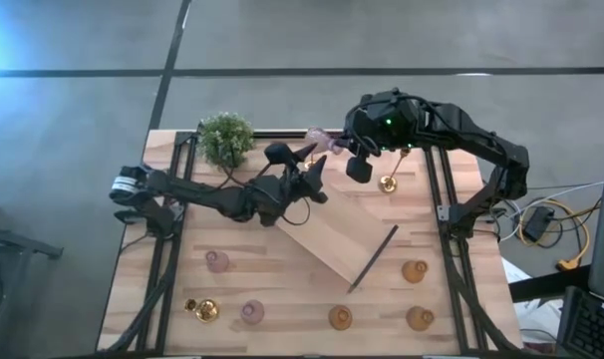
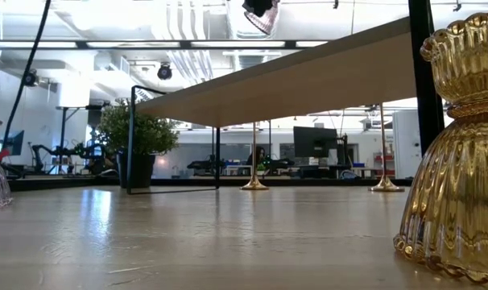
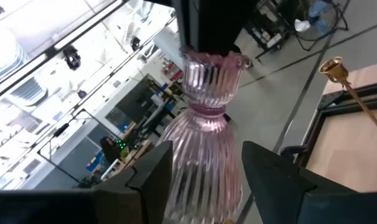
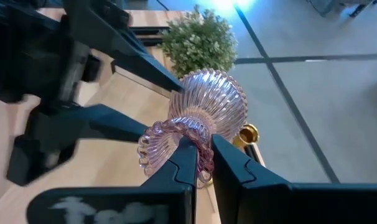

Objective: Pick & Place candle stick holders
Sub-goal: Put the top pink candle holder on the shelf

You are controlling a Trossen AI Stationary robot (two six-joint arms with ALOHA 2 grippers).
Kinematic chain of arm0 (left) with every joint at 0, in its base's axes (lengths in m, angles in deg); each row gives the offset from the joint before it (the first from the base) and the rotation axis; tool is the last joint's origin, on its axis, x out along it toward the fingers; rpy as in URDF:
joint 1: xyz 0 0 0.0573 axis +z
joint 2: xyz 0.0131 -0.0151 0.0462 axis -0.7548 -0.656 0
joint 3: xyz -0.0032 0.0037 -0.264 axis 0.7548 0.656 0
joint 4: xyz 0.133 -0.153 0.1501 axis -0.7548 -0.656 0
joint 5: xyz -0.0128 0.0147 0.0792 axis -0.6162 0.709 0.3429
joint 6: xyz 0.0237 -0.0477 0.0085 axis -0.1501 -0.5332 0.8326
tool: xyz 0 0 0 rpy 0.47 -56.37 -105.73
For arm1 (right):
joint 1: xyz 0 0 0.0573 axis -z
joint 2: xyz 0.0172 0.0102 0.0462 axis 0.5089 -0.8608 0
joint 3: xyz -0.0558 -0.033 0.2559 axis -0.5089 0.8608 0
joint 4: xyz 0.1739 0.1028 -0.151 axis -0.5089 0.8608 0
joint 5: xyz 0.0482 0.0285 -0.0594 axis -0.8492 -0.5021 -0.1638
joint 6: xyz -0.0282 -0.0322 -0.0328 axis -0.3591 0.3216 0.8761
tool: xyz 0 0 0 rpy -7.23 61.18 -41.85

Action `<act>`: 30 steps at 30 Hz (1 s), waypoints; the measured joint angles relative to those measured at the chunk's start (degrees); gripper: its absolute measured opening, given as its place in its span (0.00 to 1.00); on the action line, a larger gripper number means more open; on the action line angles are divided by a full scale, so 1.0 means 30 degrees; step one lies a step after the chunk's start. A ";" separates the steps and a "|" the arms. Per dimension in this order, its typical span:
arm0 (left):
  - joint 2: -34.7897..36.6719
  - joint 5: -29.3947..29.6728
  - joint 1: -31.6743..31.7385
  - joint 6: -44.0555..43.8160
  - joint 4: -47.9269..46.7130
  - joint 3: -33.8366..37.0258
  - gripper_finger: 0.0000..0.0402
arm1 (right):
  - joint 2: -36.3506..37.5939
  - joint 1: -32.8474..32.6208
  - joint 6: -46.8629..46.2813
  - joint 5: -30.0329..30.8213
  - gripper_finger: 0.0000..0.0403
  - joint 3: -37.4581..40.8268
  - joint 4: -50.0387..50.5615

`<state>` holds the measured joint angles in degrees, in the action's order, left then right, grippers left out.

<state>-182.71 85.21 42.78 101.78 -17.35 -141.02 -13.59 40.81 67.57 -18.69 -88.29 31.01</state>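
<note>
pink glass holder mid-air, passing between two grippers

the pink glass holder point(image 4: 204, 118) hangs above the far middle of the table, over the far end of the wooden tray point(image 1: 332, 237). the right gripper point(image 4: 204, 163) is clenched on its scalloped rim, while the left gripper point(image 3: 204, 163) has its fingers spread on either side of the ribbed body — not visibly pressing it.

this looks like a hand-over. to do it well, the receiving fingers should probably close squarely on the wide ribbed part, low enough not to slip toward the narrow waist, and the rim grip should let go only once that hold is firm; ribbed glass is likely slick and would break if dropped.

around it: the potted plant point(image 1: 225, 138) stands just left of the exchange, and a gold stemmed holder point(image 1: 388, 181) stands near it on the right — both close enough to be knocked. other holders sit along the near edge, well apart: pink ones point(image 1: 217, 261), amber ones point(image 1: 415, 270) and a gold one point(image 1: 205, 309).
</note>
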 joint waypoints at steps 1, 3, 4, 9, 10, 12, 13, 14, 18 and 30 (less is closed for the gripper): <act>0.0000 -0.0230 0.0069 -0.0003 0.0026 0.0000 0.49 | 0.0000 -0.0085 0.0002 0.0018 0.04 0.0002 -0.0037; 0.0000 -0.0555 0.0188 -0.0086 0.0121 0.0000 0.49 | 0.0000 -0.0081 -0.0020 -0.0024 0.04 -0.0005 -0.0146; 0.0000 -0.0585 0.0250 -0.0171 0.0113 0.0000 0.49 | 0.0000 -0.0150 -0.0048 -0.0017 0.04 -0.0012 -0.0104; -0.0007 -0.1657 0.0679 -0.0516 0.0134 -0.0105 0.49 | -0.0079 -0.0274 -0.0091 -0.0663 0.04 -0.0005 -0.0084; -0.0003 -0.1836 0.0763 -0.0572 0.0118 -0.0172 0.49 | -0.0110 -0.0336 -0.0088 -0.0742 0.04 0.0002 -0.0102; -0.0015 -0.2067 0.0867 -0.0687 0.0050 -0.0299 0.49 | -0.0231 -0.0464 -0.0070 -0.0775 0.04 0.0010 -0.0184; -0.0018 -0.2083 0.0895 -0.0695 0.0043 -0.0317 0.49 | -0.0269 -0.0483 -0.0069 -0.0825 0.04 0.0010 -0.0252; -0.0022 -0.2102 0.0920 -0.0699 0.0030 -0.0328 0.49 | -0.0291 -0.0487 -0.0068 -0.0826 0.04 0.0010 -0.0265; -0.0022 -0.2208 0.0982 -0.0699 0.0061 -0.0372 0.49 | -0.0291 -0.0487 -0.0005 -0.0883 0.04 0.0010 -0.0437; -0.0022 -0.3028 0.1185 -0.0720 -0.0099 -0.0364 0.41 | -0.0291 -0.0553 -0.0092 -0.0971 0.04 0.0051 -0.0409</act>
<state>-182.78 76.12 46.33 99.63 -17.65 -142.12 -14.46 39.15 67.29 -21.60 -88.14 29.78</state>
